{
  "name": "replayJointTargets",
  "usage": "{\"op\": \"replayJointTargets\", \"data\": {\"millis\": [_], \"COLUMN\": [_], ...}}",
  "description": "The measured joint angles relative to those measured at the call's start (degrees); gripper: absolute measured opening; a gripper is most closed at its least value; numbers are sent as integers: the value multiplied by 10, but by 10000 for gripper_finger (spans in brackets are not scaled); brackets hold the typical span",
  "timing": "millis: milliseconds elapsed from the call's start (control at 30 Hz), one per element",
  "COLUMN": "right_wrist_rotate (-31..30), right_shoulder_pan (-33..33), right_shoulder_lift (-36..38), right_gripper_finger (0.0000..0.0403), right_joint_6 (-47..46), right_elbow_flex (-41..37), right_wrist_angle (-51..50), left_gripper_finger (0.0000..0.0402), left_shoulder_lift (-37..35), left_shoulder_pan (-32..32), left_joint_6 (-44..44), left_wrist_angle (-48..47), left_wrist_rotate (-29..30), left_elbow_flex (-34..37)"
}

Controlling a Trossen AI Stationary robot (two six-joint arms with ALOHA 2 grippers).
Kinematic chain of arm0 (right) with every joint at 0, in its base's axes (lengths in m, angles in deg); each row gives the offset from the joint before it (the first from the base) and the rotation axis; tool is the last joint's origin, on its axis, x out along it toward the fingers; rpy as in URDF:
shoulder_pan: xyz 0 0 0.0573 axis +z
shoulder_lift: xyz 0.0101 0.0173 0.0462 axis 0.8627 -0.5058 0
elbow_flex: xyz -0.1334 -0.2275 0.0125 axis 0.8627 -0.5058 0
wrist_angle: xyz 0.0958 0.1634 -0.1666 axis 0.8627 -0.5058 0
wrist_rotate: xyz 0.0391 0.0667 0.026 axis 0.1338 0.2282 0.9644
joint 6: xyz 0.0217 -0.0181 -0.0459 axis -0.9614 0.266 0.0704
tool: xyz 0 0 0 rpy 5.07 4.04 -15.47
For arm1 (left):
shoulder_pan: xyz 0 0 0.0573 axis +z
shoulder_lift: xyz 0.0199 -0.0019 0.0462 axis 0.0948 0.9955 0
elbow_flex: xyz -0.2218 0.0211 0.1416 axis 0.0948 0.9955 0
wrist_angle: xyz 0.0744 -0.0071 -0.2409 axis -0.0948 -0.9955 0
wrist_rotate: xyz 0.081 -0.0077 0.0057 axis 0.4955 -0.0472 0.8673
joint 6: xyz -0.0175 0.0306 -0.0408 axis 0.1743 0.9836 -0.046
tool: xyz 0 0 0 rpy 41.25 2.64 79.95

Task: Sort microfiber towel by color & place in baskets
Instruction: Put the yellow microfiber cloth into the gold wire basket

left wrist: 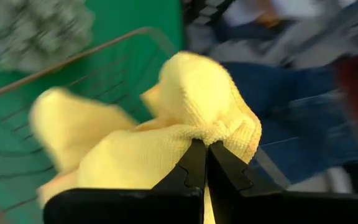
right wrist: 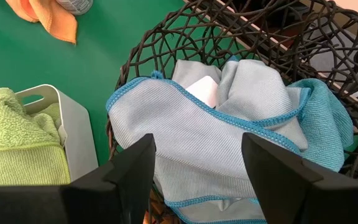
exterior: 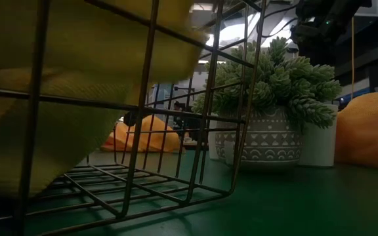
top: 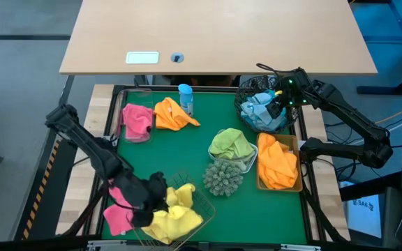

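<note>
From above, my left gripper [top: 160, 188] sits lower left, clamped on a yellow towel [top: 175, 213] over the gold wire basket [top: 199, 194]. My right wrist camera shows my right gripper [right wrist: 197, 163], fingers apart, above blue towels [right wrist: 229, 124] in the black mesh basket [right wrist: 166, 31].

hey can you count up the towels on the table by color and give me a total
Pink: 2, one in the clear bin, one loose at the near left
Orange: 2, one loose, one in the tan tray
Yellow: 1, in the gold basket, pinched by the left gripper
Green: 1, in the white tray
Blue: 1 bundle, in the black basket; separate cloths unclear
Total: 7
</note>
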Motion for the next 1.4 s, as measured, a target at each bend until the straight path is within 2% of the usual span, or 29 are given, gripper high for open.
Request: {"op": "replayJointTargets", "data": {"millis": [267,400,667,867,1000,1200,1400], "right_wrist_rotate": [4,44,93,179,233,226,101], "right_shoulder_pan": [0,0,0,0,10,97,213], "right_shoulder_lift": [0,0,0,0,0,0,-11], "right_gripper_finger": [239,239,239,239,239,239,239], "right_joint_6": [0,0,0,-1,-28,-43,-43], "right_elbow_flex": [0,0,0,0,0,0,0], "right_wrist_angle": [-2,0,10,71,144,271,367], "left_gripper_finger": [9,29,82,120,126,127,125], "left_shoulder_lift": [80,108,121,121,121,119,112], "left_shoulder_pan": [1,1,20,35,40,41,45], "left_joint_6": [-1,-4,-98,-109,-110,-106,-106], "left_wrist_angle": [-38,-38,-38,-37,-10,39,40], "left_wrist_rotate": [57,59,72,46,24,-2,-11], "left_elbow_flex": [0,0,0,0,0,0,-1]}}
